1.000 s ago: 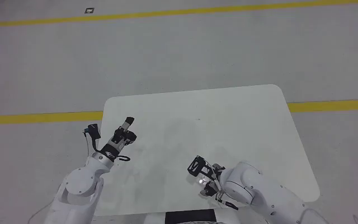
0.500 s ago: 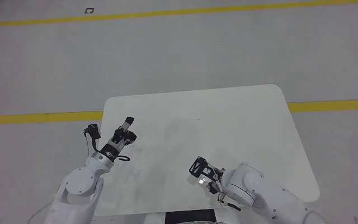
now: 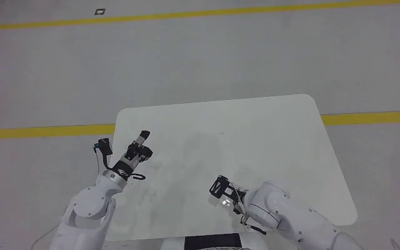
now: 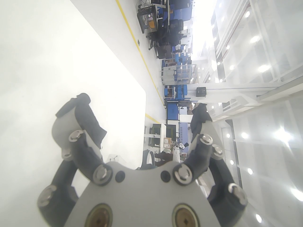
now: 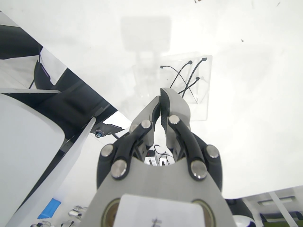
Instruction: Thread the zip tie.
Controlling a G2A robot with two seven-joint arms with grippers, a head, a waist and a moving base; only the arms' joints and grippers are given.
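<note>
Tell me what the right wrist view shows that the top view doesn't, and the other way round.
Right wrist view: black zip ties lying crossed in a clear tray just beyond the fingertips, which are pressed together. Top view: the left gripper near the table's left edge, the table's whole outline, and the yellow floor lines. Shared: the right gripper near the table's front edge, and the white table itself.

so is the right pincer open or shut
Shut: on the right pincer the jaws meet with no gap, near the clear tray of zip ties. Cannot tell whether a tie is pinched.
</note>
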